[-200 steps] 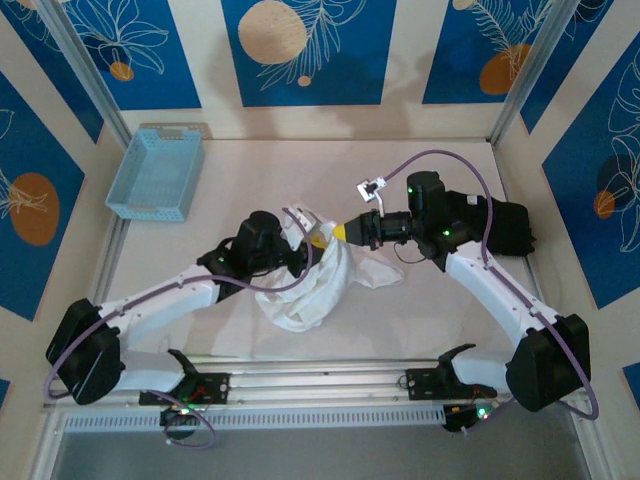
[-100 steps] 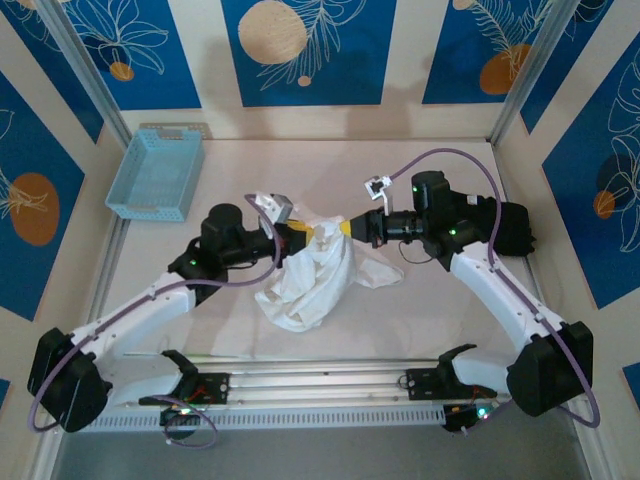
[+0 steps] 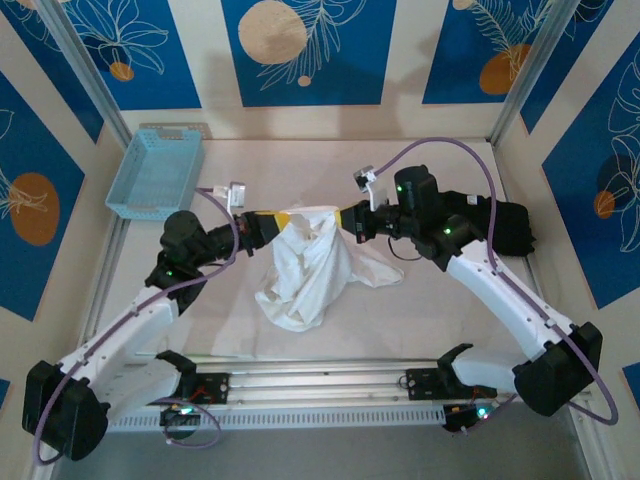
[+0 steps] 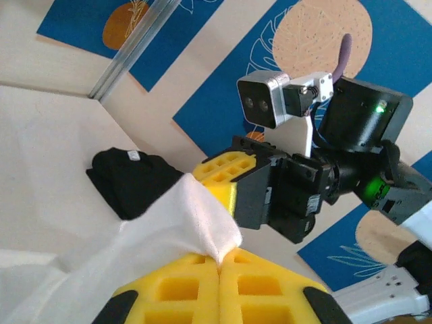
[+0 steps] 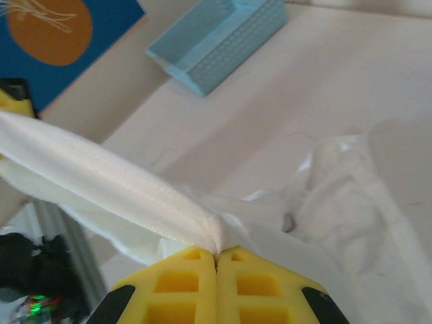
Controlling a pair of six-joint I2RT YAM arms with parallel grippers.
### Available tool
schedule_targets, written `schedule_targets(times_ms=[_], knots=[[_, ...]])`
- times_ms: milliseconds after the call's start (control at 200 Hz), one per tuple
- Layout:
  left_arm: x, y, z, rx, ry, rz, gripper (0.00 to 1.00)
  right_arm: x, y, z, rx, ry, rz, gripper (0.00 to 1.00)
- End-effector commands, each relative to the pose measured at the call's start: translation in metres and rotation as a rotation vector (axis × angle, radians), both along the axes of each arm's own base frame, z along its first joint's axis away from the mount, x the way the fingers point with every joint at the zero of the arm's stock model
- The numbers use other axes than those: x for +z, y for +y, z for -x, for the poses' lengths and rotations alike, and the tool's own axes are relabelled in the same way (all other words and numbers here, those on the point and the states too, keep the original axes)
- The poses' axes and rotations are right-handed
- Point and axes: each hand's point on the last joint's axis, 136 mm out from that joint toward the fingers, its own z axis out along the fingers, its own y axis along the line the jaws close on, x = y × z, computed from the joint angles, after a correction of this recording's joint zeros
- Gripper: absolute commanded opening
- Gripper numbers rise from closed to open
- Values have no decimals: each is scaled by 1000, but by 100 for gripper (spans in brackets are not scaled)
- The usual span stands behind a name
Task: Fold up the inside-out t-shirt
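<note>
The white t-shirt (image 3: 312, 258) hangs bunched between my two grippers above the middle of the table, its lower part resting crumpled on the surface. My left gripper (image 3: 282, 220) is shut on the shirt's upper left edge; a pinched white fold (image 4: 196, 216) sticks out of its yellow pads. My right gripper (image 3: 346, 215) is shut on the upper right edge, with a stitched hem (image 5: 115, 182) stretching taut from its pads towards the left gripper. Loose cloth (image 5: 337, 196) lies on the table below.
A light blue basket (image 3: 155, 172) stands at the back left of the table. A black folded garment (image 3: 505, 228) lies at the right, behind the right arm, also seen as a dark pile (image 4: 131, 179) from the left wrist.
The left gripper has drawn back to the left and risen, and the right gripper has lifted slightly. The shirt's top edge now stretches wider between them.
</note>
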Motion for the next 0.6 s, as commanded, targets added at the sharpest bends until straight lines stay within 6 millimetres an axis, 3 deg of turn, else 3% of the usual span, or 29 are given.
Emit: schedule_targets(times_ms=[0, 115, 245, 315, 470, 595], knots=[[22, 7, 3, 13, -13, 13, 0, -2, -32, -18, -176, -96, 208, 0], [14, 5, 0, 15, -8, -34, 0, -13, -31, -23, -211, -118, 305, 4], [17, -2, 0, -22, -10, -16, 0, -37, -63, -41, -390, -94, 521, 11], [17, -4, -2, -23, -14, -20, 0, -42, -68, -40, -410, -83, 540, 15], [12, -9, -7, -30, -6, -31, 0, -44, -23, -5, -157, -38, 296, 29], [6, -13, -9, -37, 3, -37, 0, -42, 2, 22, -10, -2, 128, 38]])
